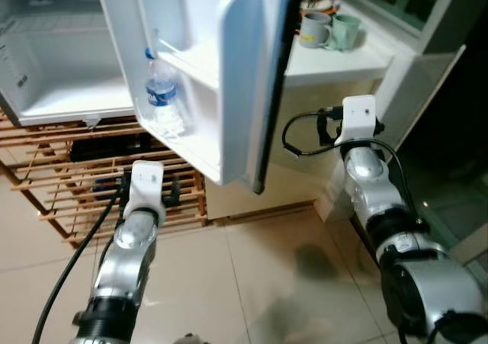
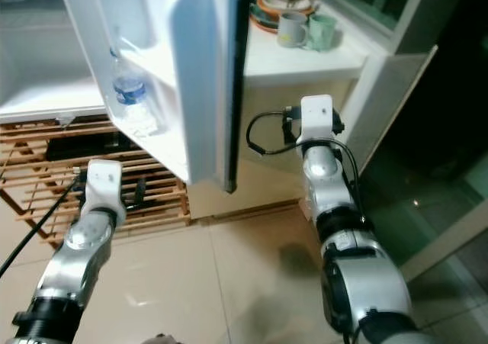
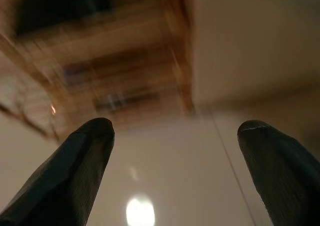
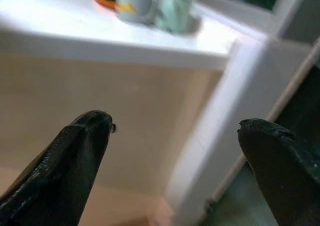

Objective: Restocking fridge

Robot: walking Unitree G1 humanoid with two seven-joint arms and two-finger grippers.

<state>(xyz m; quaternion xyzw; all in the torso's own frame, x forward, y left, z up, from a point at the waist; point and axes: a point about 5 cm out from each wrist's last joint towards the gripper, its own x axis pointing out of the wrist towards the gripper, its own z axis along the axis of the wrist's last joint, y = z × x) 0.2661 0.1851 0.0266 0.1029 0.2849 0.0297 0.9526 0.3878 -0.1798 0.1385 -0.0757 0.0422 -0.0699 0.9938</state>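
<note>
On the open fridge door shelf, a water bottle is kept upright, cap up. Left gripper and right gripper are spread wide, nothing held.

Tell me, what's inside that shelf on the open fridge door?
One water bottle with a blue cap and label stands in the fridge door shelf. Its lower part shows hazily through the shelf's front wall; whatever else sits deeper in the shelf is hidden.

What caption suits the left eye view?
Fridge door stands open with a water bottle in its shelf; both arms are low, mugs on the counter.
</note>
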